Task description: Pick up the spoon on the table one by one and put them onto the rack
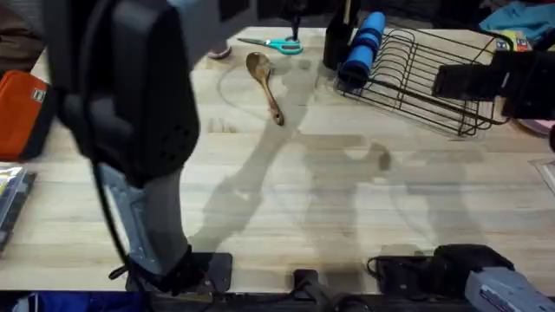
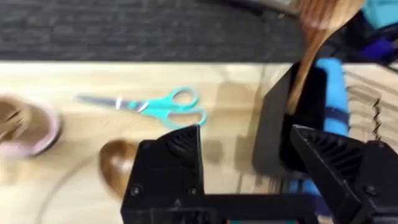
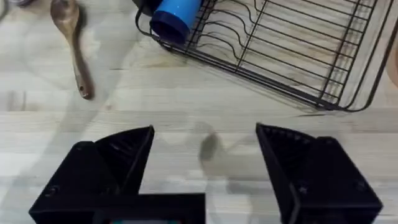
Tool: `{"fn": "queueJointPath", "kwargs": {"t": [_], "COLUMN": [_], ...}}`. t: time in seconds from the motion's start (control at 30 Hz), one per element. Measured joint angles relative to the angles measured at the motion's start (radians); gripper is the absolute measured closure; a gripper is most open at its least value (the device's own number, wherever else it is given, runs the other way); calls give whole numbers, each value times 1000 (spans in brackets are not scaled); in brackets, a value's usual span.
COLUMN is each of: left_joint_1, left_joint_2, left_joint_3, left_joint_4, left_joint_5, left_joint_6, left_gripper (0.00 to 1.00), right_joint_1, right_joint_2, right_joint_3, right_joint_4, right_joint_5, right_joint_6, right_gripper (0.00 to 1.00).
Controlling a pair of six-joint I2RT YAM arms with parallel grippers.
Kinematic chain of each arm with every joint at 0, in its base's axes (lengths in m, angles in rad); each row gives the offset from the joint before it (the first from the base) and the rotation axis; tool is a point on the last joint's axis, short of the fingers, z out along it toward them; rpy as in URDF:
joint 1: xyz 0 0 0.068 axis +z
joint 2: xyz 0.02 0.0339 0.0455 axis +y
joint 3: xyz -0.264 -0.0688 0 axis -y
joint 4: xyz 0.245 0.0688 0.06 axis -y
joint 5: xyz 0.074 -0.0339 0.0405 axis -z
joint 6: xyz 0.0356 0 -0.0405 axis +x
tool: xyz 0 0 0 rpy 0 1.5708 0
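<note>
Between the spread black fingers [image 2: 168, 163] of the left gripper [image 2: 249, 165], which pinch nothing, the left wrist view looks onto the tall black cutlery cup [image 2: 273, 130] at one end of the rack. A wooden spoon [image 2: 311, 50] stands in that cup, handle down and bowl up, its long axis leaning a little off upright. Just beside the cup lies the blue cylinder [image 2: 333, 87]. Farther out on the table [image 2: 236, 93] are the teal-handled scissors [image 2: 155, 106], blades pointing away from the cup, and near the gripper the rounded bowl of a second spoon [image 2: 115, 165] shows past the finger. A pink dish [image 2: 31, 127] sits at the edge to the left of the scissors.

From overhead, the left arm [image 1: 130, 95] rises large and dark on the left side. The second spoon [image 1: 265, 85] lies flat on the light wooden table [image 1: 303, 191], bowl toward the far edge near the scissors [image 1: 273, 43], handle running toward the near side and slightly rightward. The black wire rack [image 1: 425, 82] stands to the right of it, well apart from the spoon, with the blue cylinder [image 1: 364, 48] resting at its left end beside the cup [image 1: 340, 39].

The right gripper [image 3: 205, 162] hangs above bare table [image 3: 186, 118] with its jaws wide apart and nothing between them; the rack [image 3: 292, 50], the blue cylinder [image 3: 174, 18] and the lying spoon [image 3: 71, 43] sit beyond it. An orange case [image 1: 22, 108] lies at the table's left edge; no writing anywhere is legible.
</note>
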Motion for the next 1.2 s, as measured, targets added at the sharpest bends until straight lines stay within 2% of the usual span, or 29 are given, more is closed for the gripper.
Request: {"fn": "queueJointPath", "kwargs": {"t": [0.13,0.27,0.4,0.57,0.6,0.87,0.97,1.2], "left_joint_1": [25,52,75,80,80,80,80,80], "left_joint_2": [-68,-131,-177,-207,-226,-242,-242,-242], "left_joint_3": [0,0,0,0,0,0,0,0], "left_joint_4": [-143,-275,-383,-485,-566,-688,-690,-690], "left_joint_5": [0,0,0,0,0,4,8,9], "left_joint_6": [2,3,3,0,-28,-130,-165,-196], "left_gripper": [94,10,8,8,7,8,8,8], "right_joint_1": [0,0,0,0,0,0,0,0], "right_joint_2": [0,0,0,0,0,0,0,0], "right_joint_3": [0,0,0,0,0,0,0,0], "right_joint_4": [0,-3,-8,-8,-8,-8,-8,-8], "right_joint_5": [0,0,0,0,0,0,0,0], "right_joint_6": [0,0,0,0,0,0,0,0], "right_gripper": [9,9,9,9,9,9,9,9]}}
